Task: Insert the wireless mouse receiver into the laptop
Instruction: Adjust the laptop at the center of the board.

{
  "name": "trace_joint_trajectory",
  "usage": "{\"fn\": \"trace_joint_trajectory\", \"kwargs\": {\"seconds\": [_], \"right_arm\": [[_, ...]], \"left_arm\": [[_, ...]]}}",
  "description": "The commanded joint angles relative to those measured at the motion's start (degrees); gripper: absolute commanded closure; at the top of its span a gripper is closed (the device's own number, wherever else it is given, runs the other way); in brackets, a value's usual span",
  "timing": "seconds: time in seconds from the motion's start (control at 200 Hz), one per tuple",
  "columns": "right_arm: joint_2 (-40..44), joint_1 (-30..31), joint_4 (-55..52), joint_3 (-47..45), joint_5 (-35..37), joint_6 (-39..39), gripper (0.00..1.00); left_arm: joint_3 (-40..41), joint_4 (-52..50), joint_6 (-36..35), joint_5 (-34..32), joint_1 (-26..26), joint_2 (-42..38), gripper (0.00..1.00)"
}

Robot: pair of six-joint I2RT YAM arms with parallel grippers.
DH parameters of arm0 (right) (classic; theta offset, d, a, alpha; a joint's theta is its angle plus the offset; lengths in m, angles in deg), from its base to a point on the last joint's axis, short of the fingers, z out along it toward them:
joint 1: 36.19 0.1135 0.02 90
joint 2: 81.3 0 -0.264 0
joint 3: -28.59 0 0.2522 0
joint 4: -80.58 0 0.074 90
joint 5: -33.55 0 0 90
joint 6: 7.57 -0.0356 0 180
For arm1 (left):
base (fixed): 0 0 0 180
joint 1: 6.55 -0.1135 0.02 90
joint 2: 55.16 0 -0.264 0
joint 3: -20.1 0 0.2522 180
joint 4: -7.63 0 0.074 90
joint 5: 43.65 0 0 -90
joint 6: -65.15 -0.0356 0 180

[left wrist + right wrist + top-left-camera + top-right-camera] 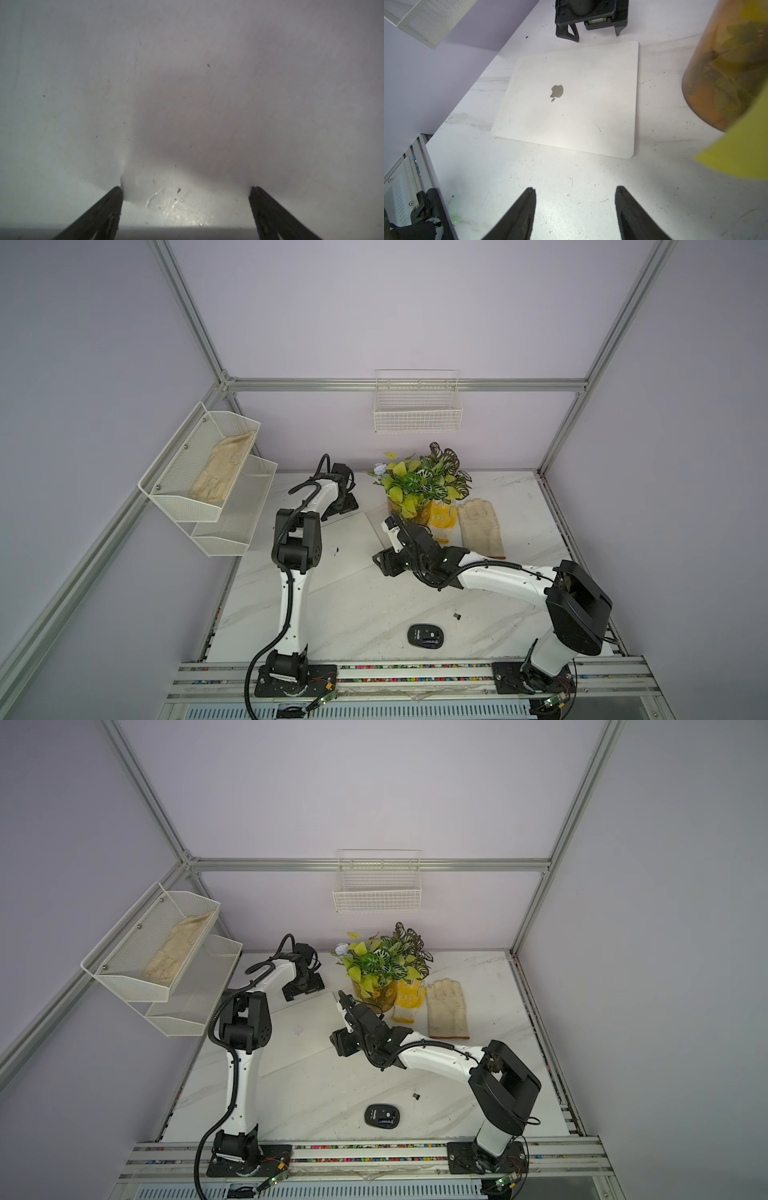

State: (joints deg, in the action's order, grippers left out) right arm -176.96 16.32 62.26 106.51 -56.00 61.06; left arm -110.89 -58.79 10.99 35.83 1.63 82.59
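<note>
Receiver (pixel 457 616) lies loose on the table (pixel 353 614), at two o'clock near the mouse (pixel 425 635), well apart from the closed laptop (pixel 571 99) up at eleven. Left gripper (pixel 187 189) spread wide, empty; right gripper (pixel 575 189) spread too, empty, facing the laptop.

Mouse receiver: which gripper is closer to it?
Right. The right gripper is beyond the receiver, beside the laptop; the left gripper is farther back, past the laptop.

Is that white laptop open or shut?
Shut. The laptop lies flat on the table, lid down, with its apple logo facing up.
</note>
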Motion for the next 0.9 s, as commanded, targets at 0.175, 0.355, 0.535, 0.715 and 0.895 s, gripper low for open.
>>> {"fn": "trace_joint_trajectory", "kwargs": {"seconds": [0.175,0.355,0.535,0.715,0.895], "right_arm": [[4.2,0.3,2.25,-0.21,3.18,0.88,0.33],[6.15,0.28,2.54,-0.53,6.46,1.51,0.31],[8.76,0.21,2.36,-1.75,9.79,1.24,0.31],[11.49,-0.01,1.93,-3.64,14.01,0.43,0.29],[14.89,-0.42,0.63,-5.59,18.97,-2.09,0.28]], "left_arm": [[14.78,-2.79,-4.62,3.61,3.54,-5.86,0.06],[23.35,-0.38,-3.97,4.61,6.89,-10.22,0.06],[33.02,3.15,-2.0,5.73,10.14,-16.23,0.06],[40.07,4.93,-0.17,6.74,14.0,-21.55,0.06],[46.89,6.26,2.16,7.14,17.47,-25.8,0.06]]}}
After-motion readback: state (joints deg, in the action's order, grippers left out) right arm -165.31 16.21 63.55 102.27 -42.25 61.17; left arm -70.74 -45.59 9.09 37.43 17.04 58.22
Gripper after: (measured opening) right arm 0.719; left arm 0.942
